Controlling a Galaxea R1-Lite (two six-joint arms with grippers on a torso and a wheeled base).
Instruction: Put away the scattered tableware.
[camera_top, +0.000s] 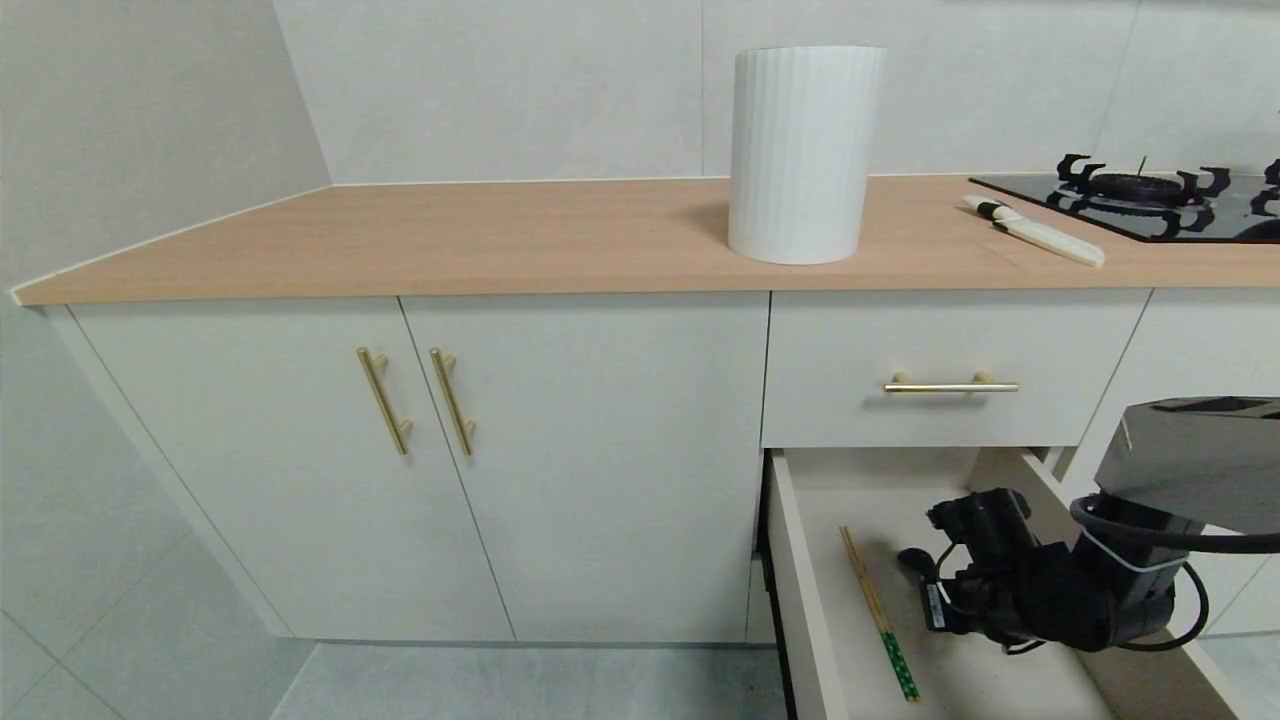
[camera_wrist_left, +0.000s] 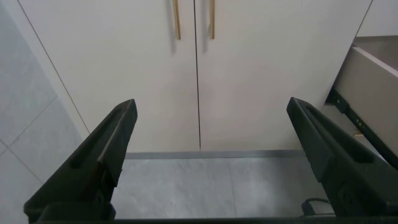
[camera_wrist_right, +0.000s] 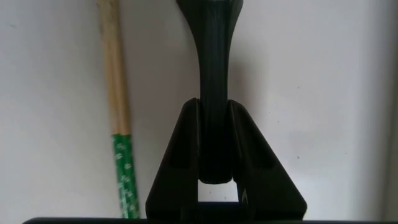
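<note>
I'm getting soft, even, bright light from above on the worktop (camera_top: 450, 240). The white canister (camera_top: 805, 155) throws only a faint shadow to its left. Right of the canister, the stove glass (camera_top: 1160, 215) carries a mild sheen. Below it, the open drawer (camera_top: 795, 580) is dimmer inside. There the black spoon (camera_wrist_right: 214, 50), clamped in the right gripper (camera_wrist_right: 214, 109), is nearly a silhouette. Left of the canister, the door handles (camera_top: 415, 400) lean, stretched by the wide lens.

A pale wooden countertop (camera_top: 500, 235) carries a white ribbed cylindrical container (camera_top: 803, 155), standing upright. At 3 o'clock from it lies a cream knife with a black band (camera_top: 1035, 231), well apart from it. Just past the knife, at 2 o'clock, sits a black glass hob (camera_top: 1240, 212). Below, at the container's 6 o'clock, an open beige drawer (camera_top: 797, 590) holds a pair of wooden chopsticks with green patterned ends (camera_top: 880, 612) flat on its floor, with the green ends toward 5 o'clock.
</note>
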